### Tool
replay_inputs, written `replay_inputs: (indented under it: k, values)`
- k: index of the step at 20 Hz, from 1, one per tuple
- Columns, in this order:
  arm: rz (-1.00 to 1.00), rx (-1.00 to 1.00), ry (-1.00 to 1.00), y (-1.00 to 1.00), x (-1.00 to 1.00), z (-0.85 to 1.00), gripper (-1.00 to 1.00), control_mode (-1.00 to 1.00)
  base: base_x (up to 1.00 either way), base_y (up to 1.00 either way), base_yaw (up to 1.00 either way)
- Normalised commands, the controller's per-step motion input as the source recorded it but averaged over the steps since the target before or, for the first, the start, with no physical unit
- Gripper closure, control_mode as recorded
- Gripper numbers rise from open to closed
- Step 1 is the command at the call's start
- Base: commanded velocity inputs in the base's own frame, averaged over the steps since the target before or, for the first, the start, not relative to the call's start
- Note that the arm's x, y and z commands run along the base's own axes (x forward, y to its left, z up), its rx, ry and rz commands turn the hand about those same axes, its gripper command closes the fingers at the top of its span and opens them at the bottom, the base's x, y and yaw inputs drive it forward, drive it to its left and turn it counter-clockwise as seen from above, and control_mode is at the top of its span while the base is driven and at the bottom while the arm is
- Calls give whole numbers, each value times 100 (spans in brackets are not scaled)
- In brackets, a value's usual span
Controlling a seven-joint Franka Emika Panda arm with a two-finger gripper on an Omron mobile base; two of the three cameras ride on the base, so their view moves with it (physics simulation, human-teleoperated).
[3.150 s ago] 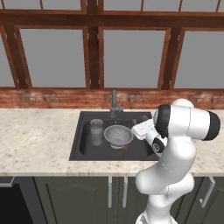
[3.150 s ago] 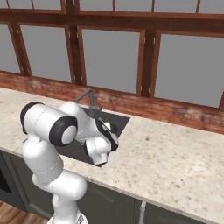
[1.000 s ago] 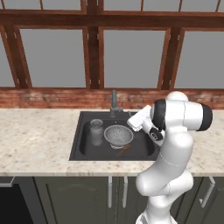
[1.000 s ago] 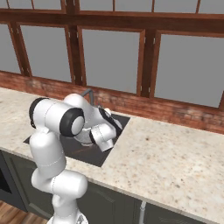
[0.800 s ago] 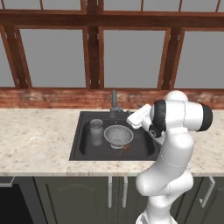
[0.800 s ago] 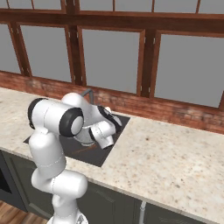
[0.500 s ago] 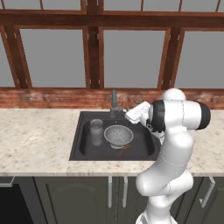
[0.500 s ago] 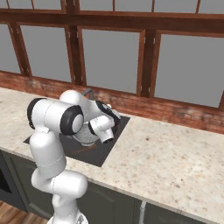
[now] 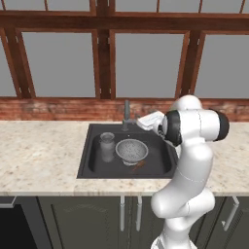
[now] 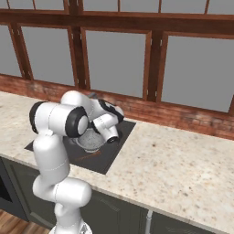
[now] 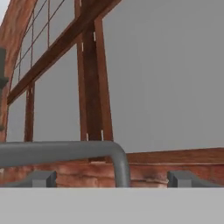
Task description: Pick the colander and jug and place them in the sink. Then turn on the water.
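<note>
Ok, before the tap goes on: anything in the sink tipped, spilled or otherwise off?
Nothing stands out. The jug stands upright in the sink, the colander sits right way up beside it, and no water runs from the faucet. The open gripper is at the faucet.

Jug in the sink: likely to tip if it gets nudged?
Probably somewhat. The jug stands upright and looks taller than wide, so a push near its rim could topple it. It looks rigid, not floppy. Toppled, the round body would likely roll, though the colander close beside it and the sink walls would stop it.
</note>
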Motion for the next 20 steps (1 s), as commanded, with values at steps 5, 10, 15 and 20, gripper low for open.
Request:
replay_inputs:
  k: [5, 10, 15, 20]
  values:
    - [0, 12, 11, 2, 48, -27, -100, -100, 0, 0, 0]
    - [0, 6, 0, 0, 36, -28, -100, -100, 0, 0, 0]
    - [0, 2, 0, 0, 33, -37, -100, -100, 0, 0, 0]
    - [0, 0, 0, 0, 29, -34, -100, -100, 0, 0, 0]
